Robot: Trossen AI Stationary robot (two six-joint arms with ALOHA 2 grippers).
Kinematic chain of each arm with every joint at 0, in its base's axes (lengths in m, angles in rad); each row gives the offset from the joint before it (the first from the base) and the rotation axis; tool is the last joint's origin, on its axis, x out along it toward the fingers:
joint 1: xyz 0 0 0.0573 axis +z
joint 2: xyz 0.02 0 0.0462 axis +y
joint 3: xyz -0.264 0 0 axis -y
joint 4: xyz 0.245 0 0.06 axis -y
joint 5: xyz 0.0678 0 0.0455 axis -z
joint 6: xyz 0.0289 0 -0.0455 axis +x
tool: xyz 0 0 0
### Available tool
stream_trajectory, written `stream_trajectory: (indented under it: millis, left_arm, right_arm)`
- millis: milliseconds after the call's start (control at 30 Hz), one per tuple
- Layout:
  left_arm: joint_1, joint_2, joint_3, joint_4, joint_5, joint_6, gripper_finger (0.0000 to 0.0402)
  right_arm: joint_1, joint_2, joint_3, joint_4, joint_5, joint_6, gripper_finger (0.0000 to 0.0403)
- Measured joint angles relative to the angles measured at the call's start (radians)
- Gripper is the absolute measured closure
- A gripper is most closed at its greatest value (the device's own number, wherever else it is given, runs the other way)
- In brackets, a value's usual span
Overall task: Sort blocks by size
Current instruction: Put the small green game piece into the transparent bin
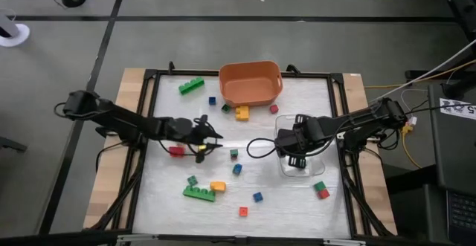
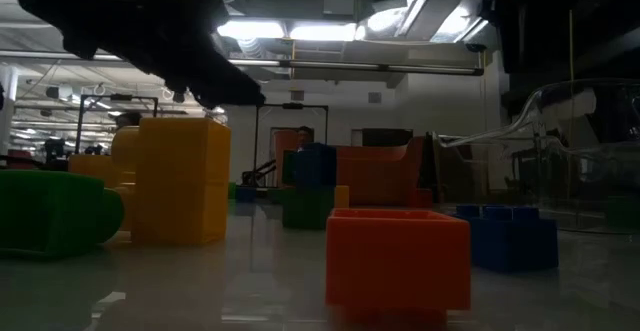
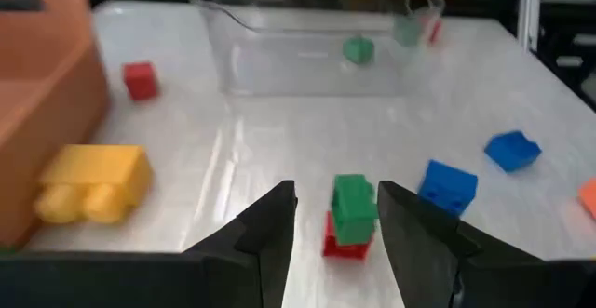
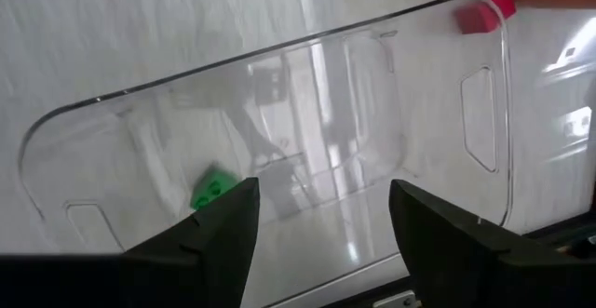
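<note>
1. Looking down from the high view, you find the orange bin (image 1: 251, 82) at the far middle of the table (image 1: 297, 201); nothing shows inside it.
2. Your clear tray (image 1: 295, 163) sits right of centre, under the right gripper (image 1: 291, 151). The right wrist view shows one small green cube (image 4: 212, 189) in the tray, with a red cube (image 4: 481, 12) outside its wall.
3. Right gripper hangs over the tray with fingers spread, holding nothing.
4. Left gripper (image 1: 209, 137) is left of centre, jaws parted and empty; in the left wrist view a green cube stacked on a red one (image 3: 352, 217) stands on the table just beyond its fingertips.
5. The blocks lie scattered: a long green brick (image 1: 191, 85) near the far-left frame rail, a yellow brick (image 1: 242, 113) just beside the bin, another long green brick (image 1: 199, 193) with an orange piece (image 1: 217, 186) near you, and a green-red pair (image 1: 320, 190) close to the right rail.
6. Open surface: you have bare tabletop between the two grippers and along the near-left corner.
</note>
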Motion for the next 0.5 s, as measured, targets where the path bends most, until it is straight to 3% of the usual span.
stream_trajectory:
  millis: [133,500]
  left_arm:
    - [-0.02,0.078,0.039,0.0,0.045,0.0,0.0258]
    - [-0.034,0.211,0.124,0.0,0.042,-0.014,0.0254]
  right_arm:
    - [0.0,0.001,-0.004,0.014,0.005,0.0,0.0164]
    - [0.0,0.001,-0.004,0.04,0.005,0.0,0.0164]
